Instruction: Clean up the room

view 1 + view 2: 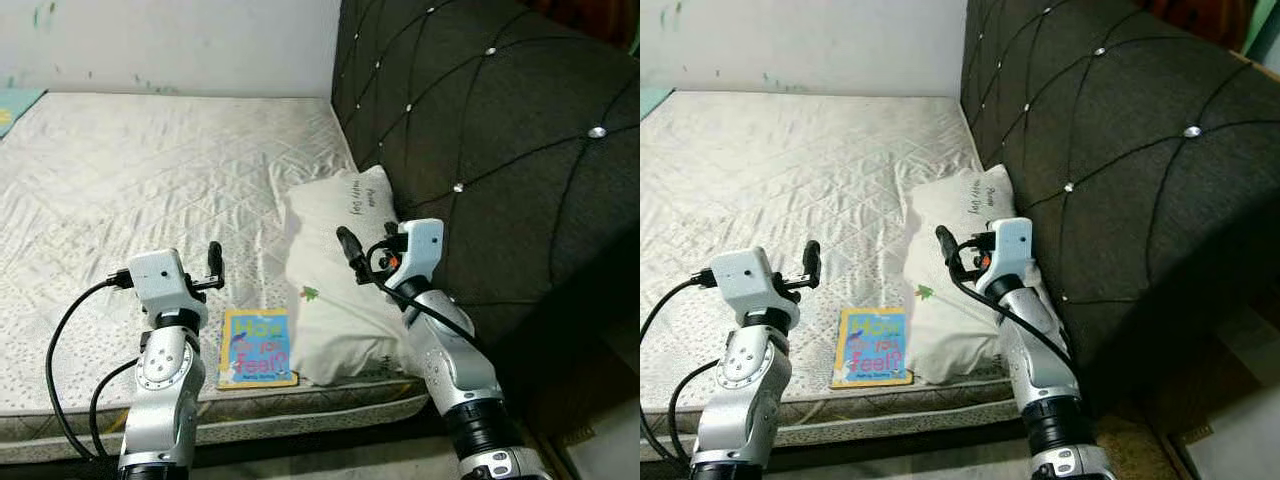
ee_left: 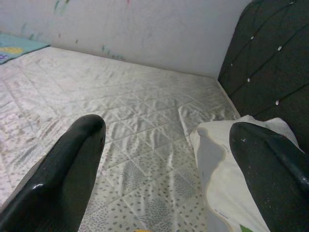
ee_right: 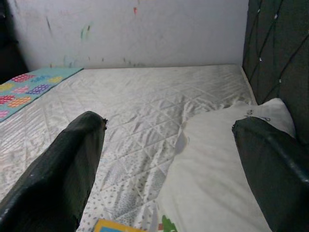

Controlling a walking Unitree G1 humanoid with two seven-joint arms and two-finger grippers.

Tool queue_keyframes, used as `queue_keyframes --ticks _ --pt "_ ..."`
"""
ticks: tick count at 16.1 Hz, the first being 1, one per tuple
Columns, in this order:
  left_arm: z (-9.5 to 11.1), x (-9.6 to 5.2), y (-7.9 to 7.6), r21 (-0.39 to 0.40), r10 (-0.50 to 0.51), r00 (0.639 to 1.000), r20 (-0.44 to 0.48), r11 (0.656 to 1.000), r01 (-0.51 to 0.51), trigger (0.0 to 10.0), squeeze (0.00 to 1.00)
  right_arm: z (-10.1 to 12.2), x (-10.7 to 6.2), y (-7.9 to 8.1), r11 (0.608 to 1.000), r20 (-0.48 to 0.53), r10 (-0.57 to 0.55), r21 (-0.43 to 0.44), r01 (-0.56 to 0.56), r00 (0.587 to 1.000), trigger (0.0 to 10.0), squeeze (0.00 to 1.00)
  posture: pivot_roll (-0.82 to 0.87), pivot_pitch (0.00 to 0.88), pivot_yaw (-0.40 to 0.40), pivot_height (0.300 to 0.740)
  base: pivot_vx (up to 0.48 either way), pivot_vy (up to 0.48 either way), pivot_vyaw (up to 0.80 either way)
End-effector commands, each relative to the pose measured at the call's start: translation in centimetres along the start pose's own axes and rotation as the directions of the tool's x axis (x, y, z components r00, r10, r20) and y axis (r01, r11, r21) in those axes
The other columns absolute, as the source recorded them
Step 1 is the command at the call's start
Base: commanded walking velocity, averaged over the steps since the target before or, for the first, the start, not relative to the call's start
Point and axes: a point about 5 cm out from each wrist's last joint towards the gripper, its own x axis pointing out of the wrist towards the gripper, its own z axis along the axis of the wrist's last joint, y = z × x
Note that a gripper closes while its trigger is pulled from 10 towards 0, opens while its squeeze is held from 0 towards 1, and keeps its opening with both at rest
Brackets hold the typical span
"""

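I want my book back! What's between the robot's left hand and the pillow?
The book lies on the mattress, low between the left end effector and the pillow, touching the pillow's edge. Otherwise bare mattress, seen in both eye views.

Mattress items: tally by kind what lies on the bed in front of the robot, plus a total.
Pillows: 1, the white pillow against the headboard
Books: 1, the picture book beside the pillow near the mattress edge
Patterned mats or cloths: 1, the patterned cloth at the far side
Total: 3
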Motion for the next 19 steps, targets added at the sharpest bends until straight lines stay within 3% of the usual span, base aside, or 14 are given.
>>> queue_keyframes --ticks 1,4,19 --pt "-0.39 -0.11 -0.18 0.002 -0.013 1.0 -0.017 1.0 0.013 10.0 0.0 0.61 0.13 0.11 1.0 0.019 0.016 -0.015 -0.016 1.0 10.0 0.0 0.05 0.064 -0.07 0.74 0.0 0.311 0.0" --pt "-0.38 -0.15 -0.31 -0.003 -0.019 1.0 -0.017 1.0 0.019 10.0 0.0 0.73 0.07 0.11 1.0 0.025 0.017 -0.02 -0.017 1.0 10.0 0.0 0.05 0.072 -0.065 0.74 0.0 0.314 0.44" --pt "-0.43 -0.24 -0.07 -0.009 -0.008 1.0 -0.029 1.0 0.008 10.0 0.0 0.28 -0.31 -0.13 1.0 0.0 -0.004 -0.024 0.004 1.0 10.0 0.0 0.04 0.091 -0.064 0.74 0.0 0.369 0.0"
